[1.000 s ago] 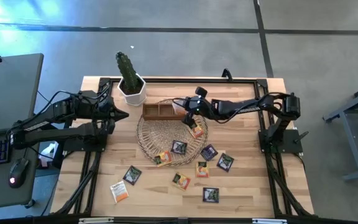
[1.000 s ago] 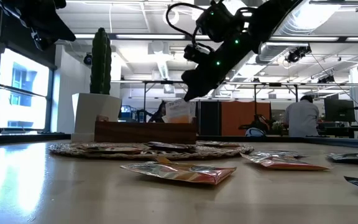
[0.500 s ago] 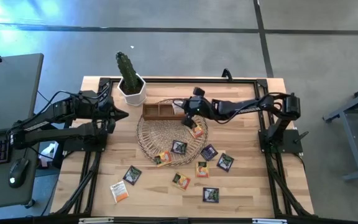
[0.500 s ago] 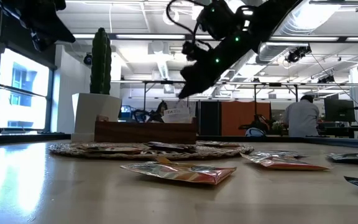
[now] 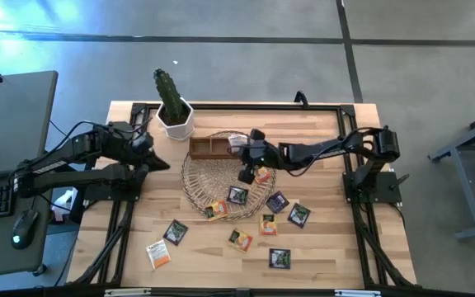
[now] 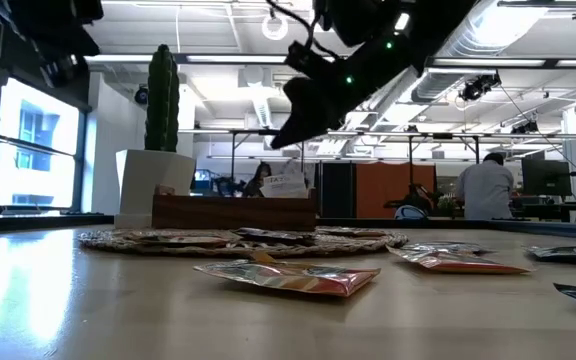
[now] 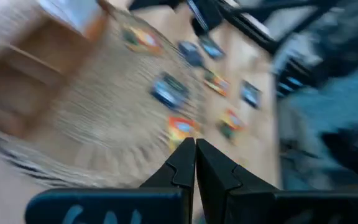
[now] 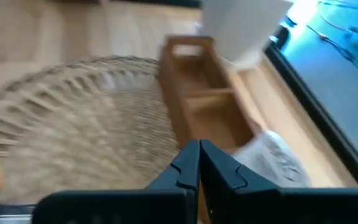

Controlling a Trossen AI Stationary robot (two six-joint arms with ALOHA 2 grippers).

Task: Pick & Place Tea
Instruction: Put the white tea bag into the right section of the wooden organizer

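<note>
Right gripper (image 5: 246, 175), fingers pressed together and holding nothing, hangs above the wicker mat (image 5: 198, 175) just beside the wooden box (image 5: 211, 148); a pale sachet (image 5: 237, 142) rests in the box's end compartment; other tea sachets (image 5: 237, 195) lie on mat and table; judging by this, one drop is finished; next comes reopening over another sachet; left gripper (image 5: 162, 162) waits, closed, at the mat's edge.

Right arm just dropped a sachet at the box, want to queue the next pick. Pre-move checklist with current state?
1. Right gripper empty and shut: ok, nothing between its fingers in its wrist view.
2. White tea sachet inside the brown wooden compartment box: ok, it lies in the box's end compartment, sticking up over the wall.
3. Sachets left to pick: ok, an orange-and-white sachet lies on the round woven wicker mat beside the gripper.
4. Left gripper out of the way: ok, shut, at the mat's left edge.
5. White potted cactus clear of the path: ok.
</note>
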